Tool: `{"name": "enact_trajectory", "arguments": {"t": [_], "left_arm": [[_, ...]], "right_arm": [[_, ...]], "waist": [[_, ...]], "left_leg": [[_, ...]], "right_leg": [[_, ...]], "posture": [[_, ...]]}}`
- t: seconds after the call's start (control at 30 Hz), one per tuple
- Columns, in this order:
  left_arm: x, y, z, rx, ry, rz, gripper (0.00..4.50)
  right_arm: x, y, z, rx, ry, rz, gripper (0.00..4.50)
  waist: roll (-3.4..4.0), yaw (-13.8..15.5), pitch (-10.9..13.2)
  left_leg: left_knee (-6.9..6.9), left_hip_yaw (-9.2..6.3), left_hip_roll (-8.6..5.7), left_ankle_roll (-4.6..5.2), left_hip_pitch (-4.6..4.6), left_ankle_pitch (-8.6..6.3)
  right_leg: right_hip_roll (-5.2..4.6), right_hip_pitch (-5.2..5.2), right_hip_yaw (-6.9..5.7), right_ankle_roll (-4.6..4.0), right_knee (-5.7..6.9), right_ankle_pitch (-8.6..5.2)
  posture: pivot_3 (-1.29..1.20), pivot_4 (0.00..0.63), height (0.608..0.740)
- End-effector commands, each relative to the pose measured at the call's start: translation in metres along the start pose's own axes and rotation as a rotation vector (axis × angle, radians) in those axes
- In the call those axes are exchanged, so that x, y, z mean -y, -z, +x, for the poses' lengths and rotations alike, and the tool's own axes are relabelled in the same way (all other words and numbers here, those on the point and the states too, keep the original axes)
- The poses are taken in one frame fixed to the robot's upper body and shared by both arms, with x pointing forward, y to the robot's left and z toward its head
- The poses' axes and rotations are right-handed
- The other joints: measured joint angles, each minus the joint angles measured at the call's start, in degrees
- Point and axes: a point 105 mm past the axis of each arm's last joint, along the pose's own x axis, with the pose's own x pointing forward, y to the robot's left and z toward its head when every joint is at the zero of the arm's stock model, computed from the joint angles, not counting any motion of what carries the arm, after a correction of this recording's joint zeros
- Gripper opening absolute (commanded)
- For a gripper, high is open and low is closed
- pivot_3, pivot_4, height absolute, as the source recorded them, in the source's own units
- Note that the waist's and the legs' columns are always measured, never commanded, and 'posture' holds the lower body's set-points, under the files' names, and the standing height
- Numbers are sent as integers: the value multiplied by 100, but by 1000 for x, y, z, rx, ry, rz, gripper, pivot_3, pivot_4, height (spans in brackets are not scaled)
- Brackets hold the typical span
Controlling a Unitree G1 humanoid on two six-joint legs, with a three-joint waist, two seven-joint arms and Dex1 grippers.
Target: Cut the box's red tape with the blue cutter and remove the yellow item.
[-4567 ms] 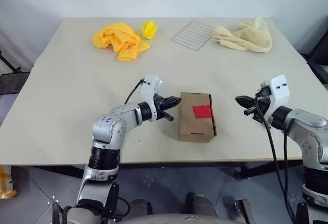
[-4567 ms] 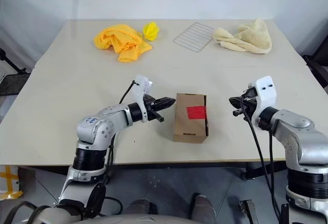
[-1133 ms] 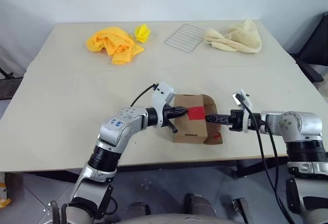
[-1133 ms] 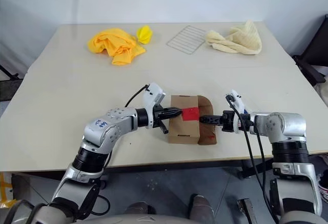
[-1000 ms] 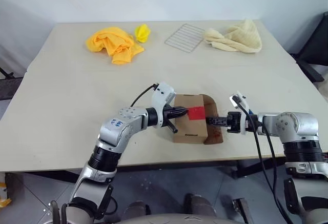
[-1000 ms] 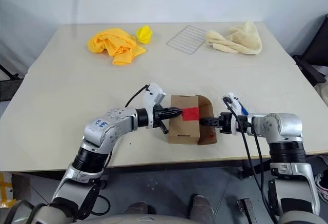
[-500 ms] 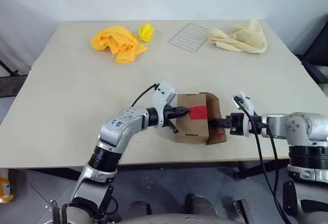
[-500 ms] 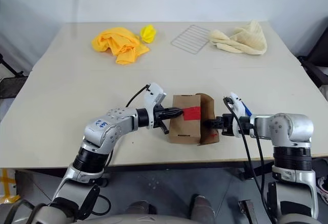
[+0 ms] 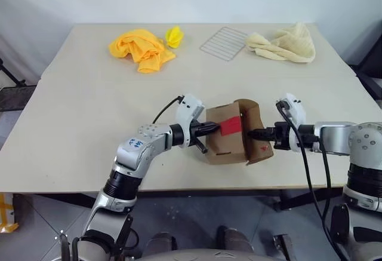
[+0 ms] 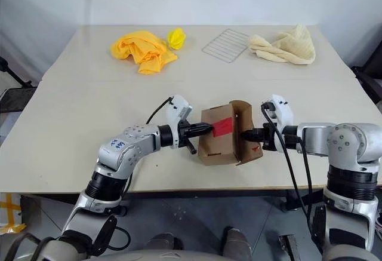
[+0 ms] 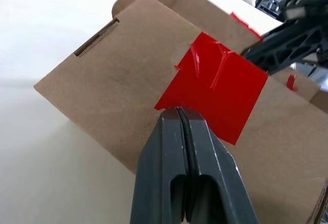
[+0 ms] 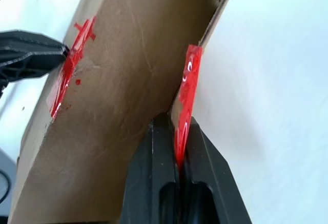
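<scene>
Light is bright, soft and even across the pale surface (image 9: 77, 94), apparently from overhead, and shadows are faint: a small soft one lies under the box (image 9: 230, 144). The head views are sharp in the middle, with the surface's edges bowing slightly toward the corners. In the left wrist view the red tape (image 11: 212, 85) carries white glare streaks, and the left gripper (image 11: 179, 112) is crisp while the background behind blurs. The right wrist view's surface is nearly washed out white.

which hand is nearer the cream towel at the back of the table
Right. The right hand grips the box's open flap, on the same side of the table as the cream towel. The left hand presses the red tape from the box's left side.
</scene>
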Motion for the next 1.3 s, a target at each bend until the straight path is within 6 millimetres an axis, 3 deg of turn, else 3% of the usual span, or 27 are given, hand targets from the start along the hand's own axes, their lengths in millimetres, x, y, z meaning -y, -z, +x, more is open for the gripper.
{"name": "enact_trajectory", "arguments": {"t": [0.03, 0.3, 0.57, 0.67, 1.0, 1.1, 1.3], "left_arm": [[-2, 29, 7, -101, -16, -48, 0], [-3, 28, 6, -91, -21, -50, 0], [-8, 25, 5, -76, -40, -53, 0], [-13, 23, 2, -65, -55, -52, 0], [-31, -14, -42, 162, -15, -218, 0], [-16, -42, -48, 284, 90, -261, 0], [18, -76, -46, 380, 264, -283, 0]], "right_arm": [[-23, -26, -14, 92, -24, -113, 16], [-41, -32, -19, 96, -19, -188, 16], [-53, -23, -19, 49, -22, -234, 16], [-49, -18, -17, 25, 5, -229, 16], [-39, -18, -17, -18, 81, -249, 16], [-38, -18, -18, -32, 96, -267, 16], [-38, -19, -17, -40, 99, -282, 16]], "waist": [[0, 0, 0], [0, 8, 0], [-2, 0, 2], [-2, -3, 2], [-2, -49, 3], [-3, -39, 9], [-7, -4, 15]], "left_leg": [[0, 0, 0, 0, 0, 0], [0, -1, 0, 2, -2, -1], [-4, 0, 0, 3, -25, -2], [-7, 1, 1, 3, -25, -2], [-17, 4, 6, 3, -22, -2], [-18, 5, 5, 3, -27, -2], [-14, -1, 2, 3, -48, -2]], "right_leg": [[0, 0, 0, 0, 0, 0], [-1, 0, 0, 0, -1, 0], [0, -24, -4, 0, -5, 0], [0, -24, -5, 0, -9, 0], [1, -27, -5, 0, -10, 0], [1, -32, -4, 0, -11, 0], [1, -32, -15, 5, -35, 2]], "posture": [[0, 150, 740], [0, 150, 740], [0, 150, 740], [0, 150, 740], [0, 150, 740], [0, 150, 740], [0, 150, 740]]}}
